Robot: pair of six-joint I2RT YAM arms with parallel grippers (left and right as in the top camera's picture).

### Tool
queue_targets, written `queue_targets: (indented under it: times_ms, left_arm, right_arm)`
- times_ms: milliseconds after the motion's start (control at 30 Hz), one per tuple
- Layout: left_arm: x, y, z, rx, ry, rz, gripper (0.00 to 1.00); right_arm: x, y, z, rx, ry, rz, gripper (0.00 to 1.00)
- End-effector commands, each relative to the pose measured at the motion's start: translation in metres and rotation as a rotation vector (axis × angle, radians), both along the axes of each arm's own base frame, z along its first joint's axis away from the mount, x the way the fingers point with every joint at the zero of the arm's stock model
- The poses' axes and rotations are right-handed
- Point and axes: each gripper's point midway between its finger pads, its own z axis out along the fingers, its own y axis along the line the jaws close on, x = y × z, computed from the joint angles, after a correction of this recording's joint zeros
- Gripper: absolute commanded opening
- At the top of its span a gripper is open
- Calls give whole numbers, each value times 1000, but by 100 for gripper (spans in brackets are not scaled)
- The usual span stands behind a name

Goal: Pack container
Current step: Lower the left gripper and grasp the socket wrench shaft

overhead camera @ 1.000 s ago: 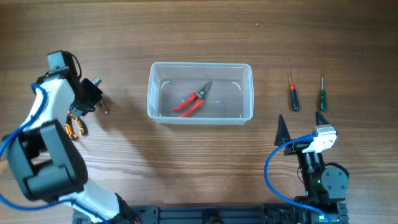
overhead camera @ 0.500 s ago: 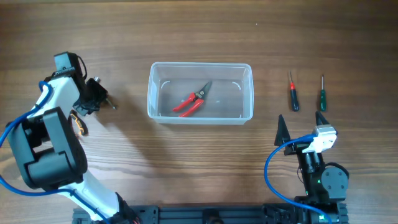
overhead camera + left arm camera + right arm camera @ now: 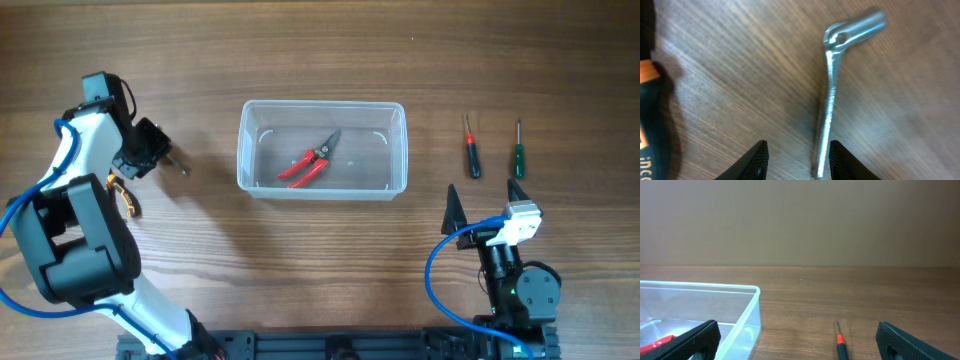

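**Container.** The container (image 3: 322,104) is positioned at the middle of the counter (image 3: 320,50), with its long sides parallel to the near edge. It stands upright and open at the top. One pair of red-handled cutters (image 3: 310,164) is seen lying flat on its floor, with the blades directed toward the far right corner.

**Left claw.** The left claw (image 3: 797,150) is located close to the left edge, well apart from the container. Its fingers are held apart. The shaft of a bent metal wrench (image 3: 829,100) is seen between them, closer to the finger at the right of the wrist picture. Contact with that finger cannot be determined. The round head of the wrench is directed away from the claw. An orange-and-black tool (image 3: 124,197) lies just beside the claw, toward the near left corner.

**Right claw.** The right claw (image 3: 482,190) is located by the near edge, toward the right corner. Its fingers are spread wide, and nothing is held between them.

**Other items.** A black-handled screwdriver (image 3: 470,152) with a red collar and a green-handled screwdriver (image 3: 518,152) are laid side by side, not touching, between the container and the right edge. Both shafts are directed toward the far edge.
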Motion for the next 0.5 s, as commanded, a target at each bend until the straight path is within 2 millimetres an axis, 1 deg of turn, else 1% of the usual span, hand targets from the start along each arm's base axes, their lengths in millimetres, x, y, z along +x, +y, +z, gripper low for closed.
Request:
queue_targets:
  times_ms: [0,267,367,467]
  left_arm:
    - [15,-7,10,-37,-62,-23,41]
    - [31,-12,14,-23,-117,-28,40]
    - [33,-11,13,-12,-120,-13,38]
    - [34,-11,7,0,-107,5,38]
  right_arm:
    - [-1,1,3,-8,-14,10,100]
    - [-1,1,3,-8,-14,10,100]
    - [-1,2,3,-8,-14,11,100]
    - [-1,1,3,-8,-14,10,100]
